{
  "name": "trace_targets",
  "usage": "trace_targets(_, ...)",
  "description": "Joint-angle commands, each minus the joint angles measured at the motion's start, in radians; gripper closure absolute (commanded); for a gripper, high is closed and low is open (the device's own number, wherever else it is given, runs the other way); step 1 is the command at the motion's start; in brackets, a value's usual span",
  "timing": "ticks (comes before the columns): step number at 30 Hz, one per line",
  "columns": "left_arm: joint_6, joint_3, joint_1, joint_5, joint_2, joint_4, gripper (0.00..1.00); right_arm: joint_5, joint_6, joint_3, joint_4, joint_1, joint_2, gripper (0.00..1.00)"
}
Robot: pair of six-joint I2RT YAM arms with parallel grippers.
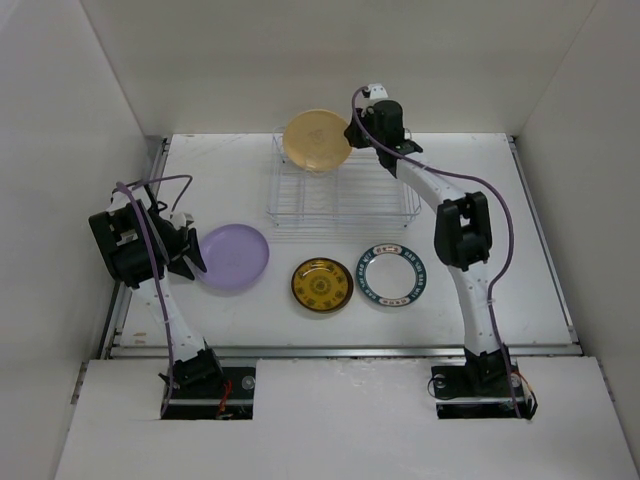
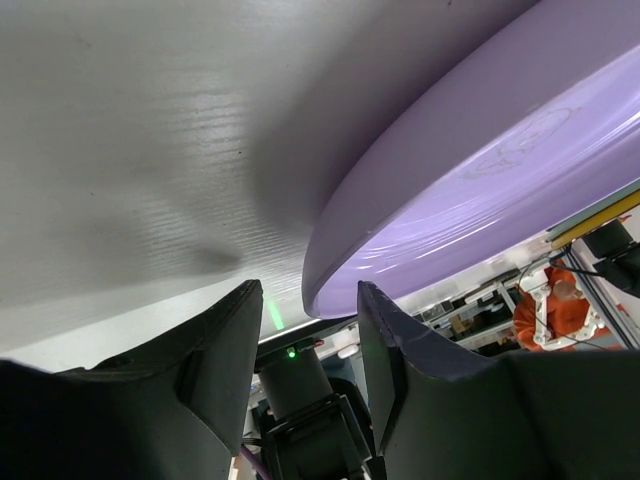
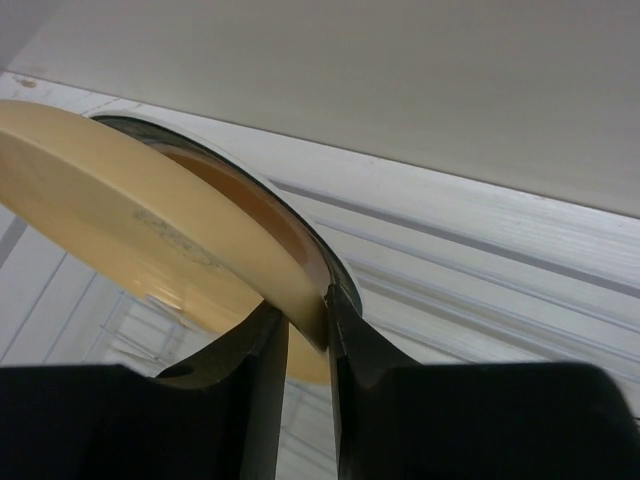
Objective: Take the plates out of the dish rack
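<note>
The right hand (image 3: 305,316) is pinching the rim of the pale yellow plate (image 1: 315,140) at the far end of the dish rack (image 1: 340,196). The left hand (image 2: 310,296) is hanging part-open, empty, beside the lavender plate (image 1: 236,256) lying near the left edge of the worktop (image 1: 500,200).

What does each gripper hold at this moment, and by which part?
The right gripper pinches the pale yellow plate by its rim. The left gripper is open and holds nothing.

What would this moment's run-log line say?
left gripper: open beside purple plate | right gripper: shut on yellow plate at rack
</note>
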Motion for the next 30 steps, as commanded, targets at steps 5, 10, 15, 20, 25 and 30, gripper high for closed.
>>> trace_targets(5, 0.025, -0.008, 0.002, 0.063, -0.063, -0.038, 0.60, 0.053, -0.045, -0.118, 0.140, 0.018, -0.192, 0.88)
trace_targets(10, 0.035, -0.008, 0.002, 0.074, -0.072, -0.038, 0.60, 0.075, -0.057, -0.127, 0.176, 0.018, -0.261, 0.96)
trace_targets(15, 0.035, -0.008, 0.002, 0.074, -0.081, -0.038, 0.59, 0.153, -0.057, -0.117, 0.197, 0.067, -0.314, 1.00)
trace_targets(20, 0.035, 0.001, 0.002, 0.074, -0.118, -0.058, 0.54, 0.110, -0.048, -0.137, 0.141, 0.121, -0.367, 1.00)
trace_targets(25, -0.016, 0.072, 0.002, 0.025, -0.182, -0.038, 0.47, -0.103, -0.004, -0.111, -0.068, 0.223, -0.381, 1.00)
trace_targets(30, -0.158, 0.092, 0.002, -0.071, -0.341, 0.080, 0.46, -0.195, 0.046, -0.016, -0.355, 0.309, -0.278, 1.00)
